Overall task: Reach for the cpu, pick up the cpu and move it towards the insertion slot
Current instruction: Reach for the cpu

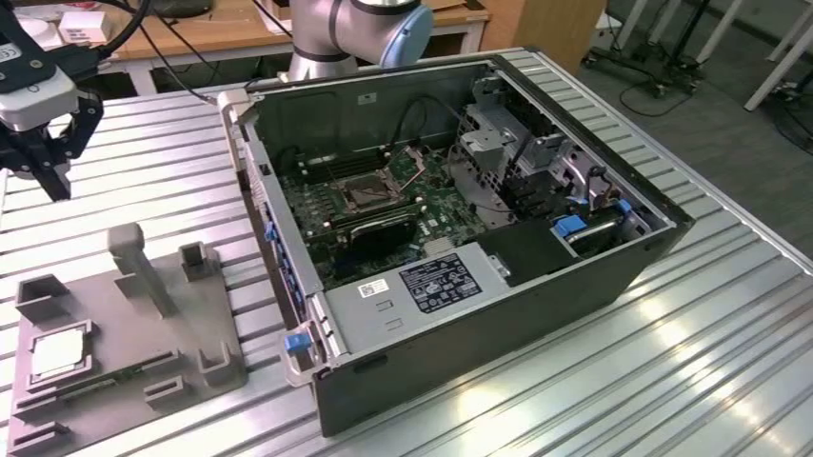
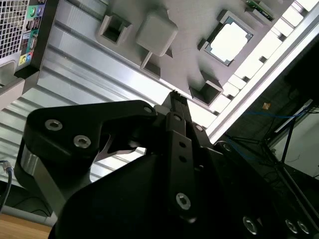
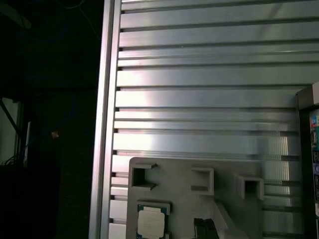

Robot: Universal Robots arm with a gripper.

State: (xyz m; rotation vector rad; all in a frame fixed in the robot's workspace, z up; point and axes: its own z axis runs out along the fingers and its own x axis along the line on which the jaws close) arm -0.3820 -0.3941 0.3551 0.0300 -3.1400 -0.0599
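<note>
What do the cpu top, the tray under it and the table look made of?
The cpu: apparently a metal top, silvery-white with a matte sheen, and a thin dark green border. The tray: likely moulded plastic, dull uniform grey. The table: probably aluminium, ribbed slats with bright glare streaks.

arm — far side, joint bent | gripper — far corner at the exterior view's left, raised, pointing down | jaws closed tip to tip

I see a grey plastic tray on the ribbed metal table, just beside the open black computer case.
</note>
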